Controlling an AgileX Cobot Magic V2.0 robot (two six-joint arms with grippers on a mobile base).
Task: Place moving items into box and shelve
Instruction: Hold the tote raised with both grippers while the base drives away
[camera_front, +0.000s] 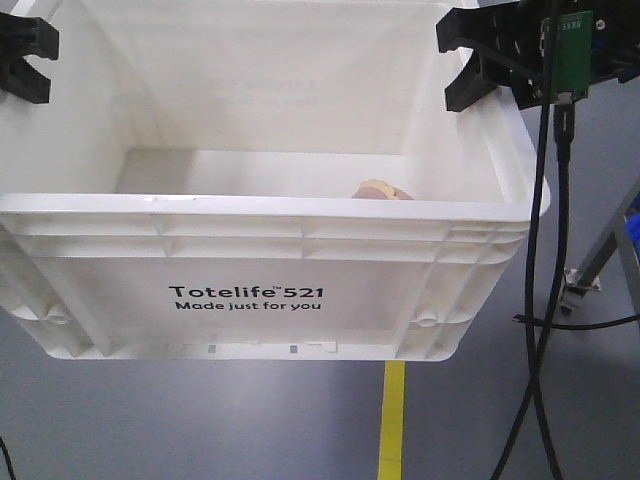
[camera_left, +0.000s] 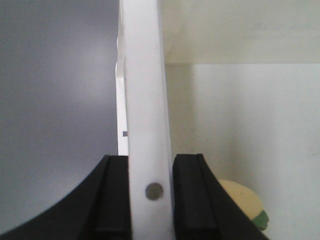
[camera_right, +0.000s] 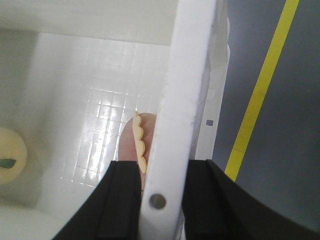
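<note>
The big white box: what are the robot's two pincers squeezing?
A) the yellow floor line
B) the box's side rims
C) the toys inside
B: the left pincer and right pincer each clamp a side rim of the box; the pinkish toy and cream toy lie inside.

White, black-lettered box (camera_front: 250, 250); pale cream-yellow toy (camera_right: 10, 155); pinkish-brown toy (camera_right: 129, 146), scalloped cream top.
</note>
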